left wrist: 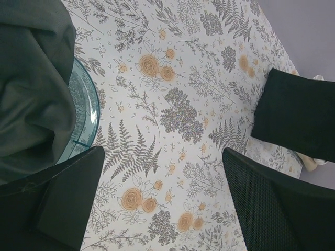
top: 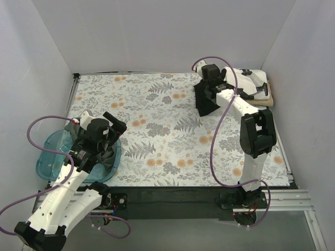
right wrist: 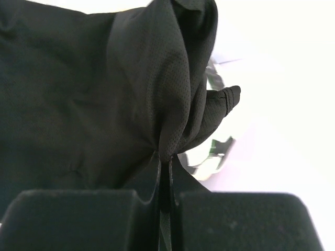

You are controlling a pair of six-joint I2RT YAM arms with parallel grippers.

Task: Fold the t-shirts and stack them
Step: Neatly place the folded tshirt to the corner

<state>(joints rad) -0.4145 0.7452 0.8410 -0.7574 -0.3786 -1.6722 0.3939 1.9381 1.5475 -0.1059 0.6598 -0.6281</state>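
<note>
- Desk (top: pixel 167 130): covered with a cloth printed with grey ferns and orange flowers; white walls on three sides.
- Blue tub (top: pixel 49 157): translucent plastic, at the near-left corner of the desk.
- Grey-green t-shirt (left wrist: pixel 31 89): crumpled, unfolded, lying in the blue tub and spilling over its far rim.
- Left tool (left wrist: pixel 163 157): fingers spread wide, nothing between them. It hangs over the right edge of the tub, just beside the grey-green t-shirt. Its wrist view looks out across the bare floral cloth.
- Black t-shirt (top: pixel 205 104): at the far right of the desk, bunched at the top and hanging down in a flat dark panel. Whether its lower edge touches the desk cannot be told.
- Right tool (right wrist: pixel 165 191): fingers pressed almost together, pinching a gathered fold of the black t-shirt. The arm reaches far forward from its base.
- White t-shirt (top: pixel 251 83): black print, lying in the far-right corner, just behind and to the right of the black t-shirt.
- Tan t-shirt (top: pixel 268 98): under the white one; only its edge shows along the right side.
</note>
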